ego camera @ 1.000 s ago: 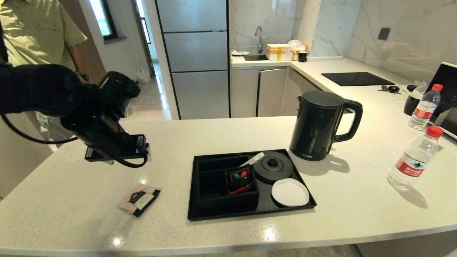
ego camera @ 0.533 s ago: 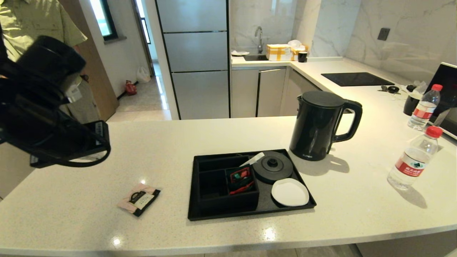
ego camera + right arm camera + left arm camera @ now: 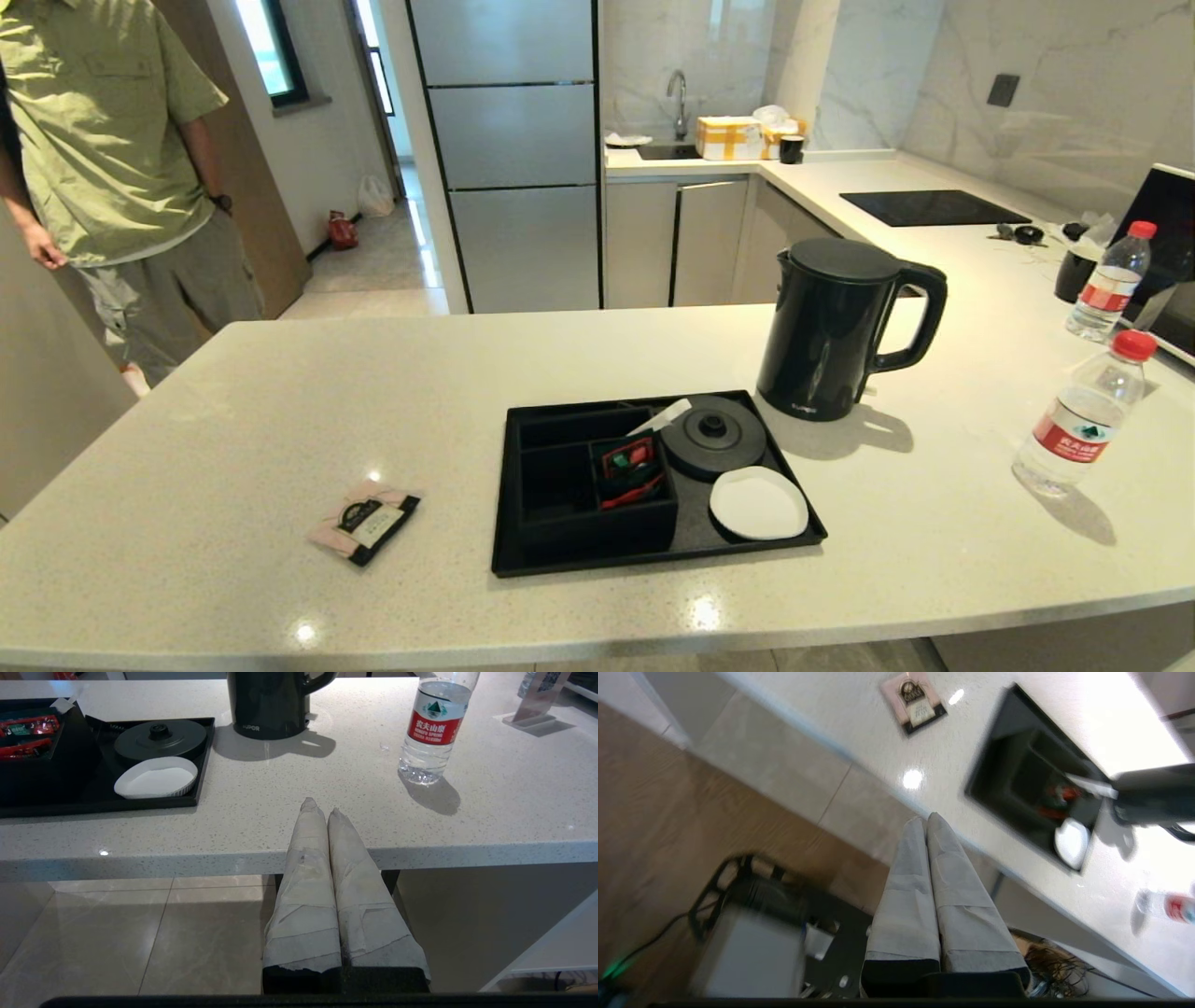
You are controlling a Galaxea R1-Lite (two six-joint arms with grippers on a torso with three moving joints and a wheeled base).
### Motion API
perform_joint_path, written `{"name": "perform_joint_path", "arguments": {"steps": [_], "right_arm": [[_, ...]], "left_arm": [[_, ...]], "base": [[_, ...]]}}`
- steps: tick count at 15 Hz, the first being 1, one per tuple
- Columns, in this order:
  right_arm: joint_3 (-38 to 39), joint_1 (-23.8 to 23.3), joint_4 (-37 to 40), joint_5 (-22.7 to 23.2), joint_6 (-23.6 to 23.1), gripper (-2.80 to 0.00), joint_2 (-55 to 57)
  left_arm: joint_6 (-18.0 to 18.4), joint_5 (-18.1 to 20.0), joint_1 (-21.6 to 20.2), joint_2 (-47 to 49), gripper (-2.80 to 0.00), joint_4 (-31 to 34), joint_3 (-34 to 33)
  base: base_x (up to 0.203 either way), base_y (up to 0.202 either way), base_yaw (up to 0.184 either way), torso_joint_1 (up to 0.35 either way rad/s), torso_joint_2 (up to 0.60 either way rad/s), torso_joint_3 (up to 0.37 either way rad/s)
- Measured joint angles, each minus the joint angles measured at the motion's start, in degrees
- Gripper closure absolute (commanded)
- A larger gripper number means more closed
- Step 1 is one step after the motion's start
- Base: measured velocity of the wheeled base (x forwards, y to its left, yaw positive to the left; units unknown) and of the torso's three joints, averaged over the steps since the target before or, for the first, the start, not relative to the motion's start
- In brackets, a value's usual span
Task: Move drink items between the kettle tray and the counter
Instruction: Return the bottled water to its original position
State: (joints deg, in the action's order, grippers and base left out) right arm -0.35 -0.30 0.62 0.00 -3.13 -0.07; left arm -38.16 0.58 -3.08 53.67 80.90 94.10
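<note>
Background, head view. A person (image 3: 112, 159) in a green short-sleeved shirt and khaki trousers stands at the far left, beyond the worktop's corner, with a watch on one wrist. Behind, a tall steel-fronted refrigerator (image 3: 509, 149) adjoins pale cabinets (image 3: 691, 238). Above these sit a sink with a curved tap (image 3: 677, 103), a yellow-banded box (image 3: 730, 136) and a small dark cup (image 3: 792, 147). A black glass hob (image 3: 934, 206) lies further right. A second red-capped bottle (image 3: 1111, 280) stands near the right edge, beside a dark screen (image 3: 1172, 233). Red-and-green packets (image 3: 630, 471) fill one compartment. Marble-patterned wall panelling carries a dark socket (image 3: 1005, 89).
</note>
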Motion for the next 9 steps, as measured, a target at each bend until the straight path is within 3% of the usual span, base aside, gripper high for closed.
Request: {"name": "perform_joint_path", "arguments": {"steps": [2, 5, 7, 9], "right_arm": [[0.0, 0.0, 0.0, 0.0, 0.0, 0.0, 0.0], [0.0, 0.0, 0.0, 0.0, 0.0, 0.0, 0.0], [0.0, 0.0, 0.0, 0.0, 0.0, 0.0, 0.0], [0.0, 0.0, 0.0, 0.0, 0.0, 0.0, 0.0]], "left_arm": [[4.5, 1.0, -2.3, -11.9, 0.0, 2.8, -4.7], [13.9, -0.9, -0.8, -28.2, 0.0, 0.9, -18.6], [18.8, -1.3, 0.5, -38.2, 0.0, -3.8, -28.7], [21.6, -1.3, 1.4, -46.2, 0.0, -14.0, -41.1]], "base": [[0.0, 0.0, 0.0, 0.0, 0.0, 0.0], [0.0, 0.0, 0.0, 0.0, 0.0, 0.0], [0.0, 0.0, 0.0, 0.0, 0.0, 0.0], [0.0, 0.0, 0.0, 0.0, 0.0, 0.0]]}}
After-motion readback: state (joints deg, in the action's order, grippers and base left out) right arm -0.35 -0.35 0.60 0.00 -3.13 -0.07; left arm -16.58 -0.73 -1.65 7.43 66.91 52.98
